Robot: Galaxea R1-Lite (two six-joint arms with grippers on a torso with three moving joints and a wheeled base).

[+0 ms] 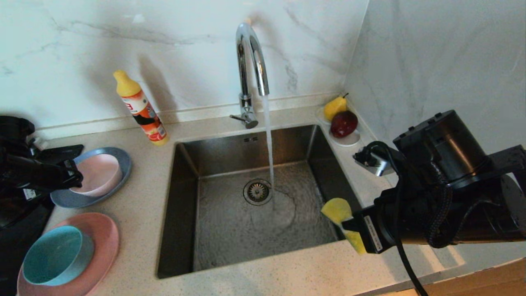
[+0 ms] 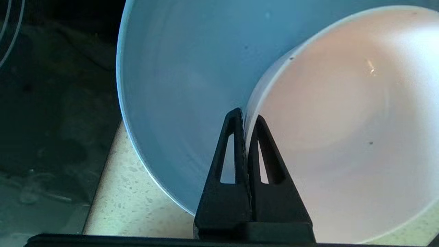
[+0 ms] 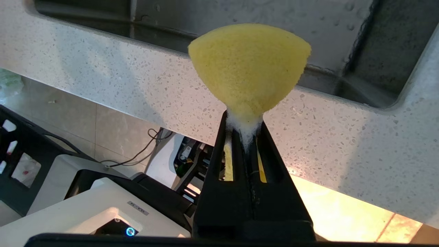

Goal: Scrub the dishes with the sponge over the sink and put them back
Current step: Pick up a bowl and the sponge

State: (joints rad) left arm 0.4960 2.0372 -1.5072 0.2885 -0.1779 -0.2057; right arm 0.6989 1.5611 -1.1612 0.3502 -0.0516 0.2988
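Your left gripper (image 2: 245, 116) is at the left counter, fingers pinched narrow on the rim of the pale pink-white bowl (image 1: 98, 174), one finger inside the wall and one outside; that bowl sits in the blue-grey plate (image 1: 119, 162) and its base looks down on the plate, can't tell if it's lifted at all

Your right gripper (image 3: 244, 118) hangs at the sink's front right corner, over the counter edge, clamped tight on the sponge (image 1: 337, 210); the yellow end fans out past the fingertips and white foam shows at the pinch point

The sink (image 1: 213, 164) is in the middle of the counter with its round drain (image 1: 257, 191) in the centre; the tap (image 1: 250, 61) is running, the stream landing just right of the drain

The teal bowl (image 1: 55, 257) sits in the pink plate (image 1: 102, 238) at front left, well apart from both grippers

Detergent bottle (image 1: 141, 109) stands tilted at back left by the wall; yellow pear (image 1: 335, 107) and a dark red fruit (image 1: 344, 123) on a small white saucer (image 1: 349, 142) at the back right corner
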